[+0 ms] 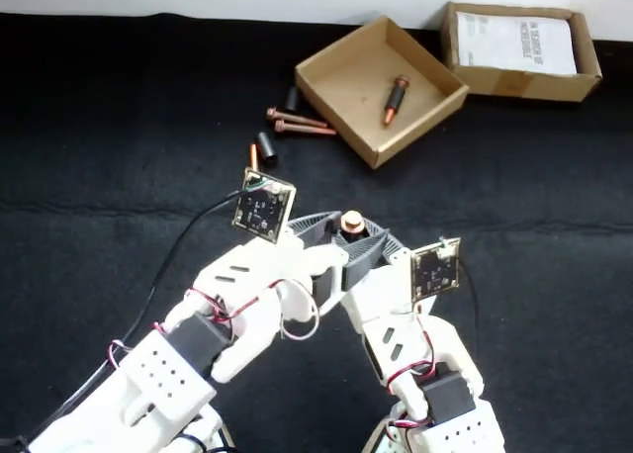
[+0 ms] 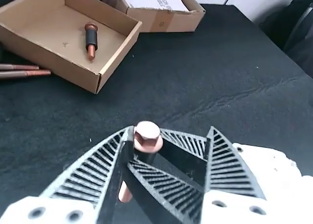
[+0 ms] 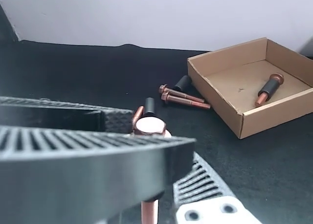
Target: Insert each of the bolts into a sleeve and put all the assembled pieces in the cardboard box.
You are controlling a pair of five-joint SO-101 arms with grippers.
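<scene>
Open cardboard box (image 1: pixel 435 105) near table's far edge holds 1 sleeved bolt (image 1: pixel 396 99) lying flat; 2 bare copper bolts (image 1: pixel 297 123) parallel just left of it, black sleeve (image 1: pixel 293 98) beyond them, 2nd sleeve (image 1: pixel 267 146) + 3rd bolt (image 1: pixel 253 156) nearer; 4th bolt (image 1: pixel 351 221) upright, head up, mid-table.

Bolt (image 2: pixel 146 135) shank mostly hidden, what grips it unclear, far box (image 2: pixel 161 21) cut by edge
</scene>
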